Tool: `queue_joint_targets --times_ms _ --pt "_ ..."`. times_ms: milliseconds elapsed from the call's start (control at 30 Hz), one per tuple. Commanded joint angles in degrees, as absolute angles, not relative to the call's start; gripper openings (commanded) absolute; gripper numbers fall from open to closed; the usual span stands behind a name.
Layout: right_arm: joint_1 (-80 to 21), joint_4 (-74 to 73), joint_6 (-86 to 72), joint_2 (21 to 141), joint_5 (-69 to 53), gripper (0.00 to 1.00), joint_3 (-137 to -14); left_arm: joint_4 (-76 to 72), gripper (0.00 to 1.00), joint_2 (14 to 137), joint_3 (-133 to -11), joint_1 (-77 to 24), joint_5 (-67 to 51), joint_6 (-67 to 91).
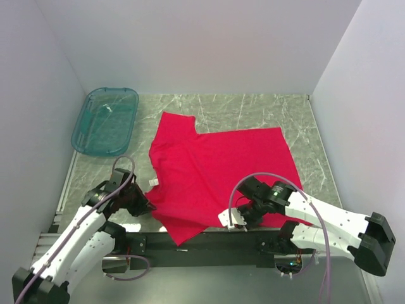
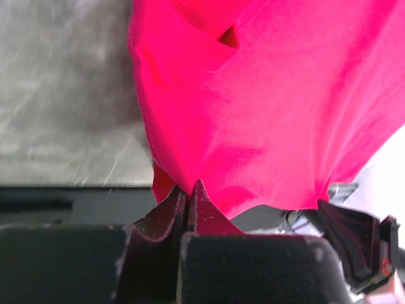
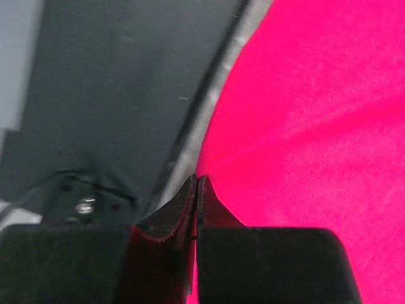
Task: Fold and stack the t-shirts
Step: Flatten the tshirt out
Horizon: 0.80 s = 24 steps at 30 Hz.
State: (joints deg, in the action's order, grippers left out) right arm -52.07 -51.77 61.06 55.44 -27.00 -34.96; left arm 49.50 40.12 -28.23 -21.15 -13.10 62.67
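I count one teal tub [image 1: 105, 120] far left, one red t-shirt [image 1: 221, 164] on the worktop [image 1: 253, 107], left hand [image 2: 188, 201] and right hand [image 3: 197, 190] both clenched on its near edge

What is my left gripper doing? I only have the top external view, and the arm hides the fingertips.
Observer: In the left wrist view, the left gripper is shut on the red t-shirt.
Operator: And the right one?
Observer: The right wrist view shows the right gripper shut on the shirt's edge, right beside the dark rail.
Operator: Is the cloth slack at the left pinch?
Observer: No. It is drawn to a peak at the fingertips, and taut creases fan out from there.
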Motion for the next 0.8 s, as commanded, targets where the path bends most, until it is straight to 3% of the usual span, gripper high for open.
queue_joint_targets --times_ms 0,167,233,267,300,333,400,567,667,767 --pt "-53.17 -58.88 58.71 52.83 -31.11 0.00 -38.32 57.37 0.00 34.91 -32.16 -21.27 -15.82 60.12" --pt "-53.26 -62.40 59.06 53.52 -34.53 0.01 -41.22 61.08 0.00 30.41 -38.66 -21.27 -17.48 56.44" --pt "-53.09 -62.23 58.37 54.05 -34.98 0.13 -42.79 61.78 0.05 29.53 -38.67 -21.27 -18.10 55.72" --pt "-52.91 -61.70 56.62 54.40 -34.37 0.46 -43.41 61.70 0.29 29.53 -38.50 -21.27 -18.80 54.85" --pt "-52.56 -61.18 55.73 54.32 -32.63 0.59 -44.64 61.79 0.43 29.71 -38.41 -21.27 -19.07 54.50" --pt "-51.08 -59.87 55.29 53.27 -31.91 0.64 -45.26 62.48 0.63 29.79 -39.19 -21.27 -18.90 53.71" --pt "-47.66 -57.58 54.14 51.34 -31.29 0.66 -46.40 62.84 0.70 29.88 -41.21 -21.27 -17.58 52.39" --pt "-27.30 -42.40 48.37 46.58 -28.93 0.71 -45.88 60.92 0.80 31.11 -49.56 -21.27 -11.70 48.34" --pt "-12.81 -26.05 33.22 53.94 -26.28 0.74 -45.09 45.93 0.81 34.18 -46.16 -21.27 -9.58 48.60" --pt "-1.37 -18.38 16.78 67.69 -26.80 0.70 -49.73 22.56 0.83 43.30 -40.35 -20.31 -9.41 46.07"
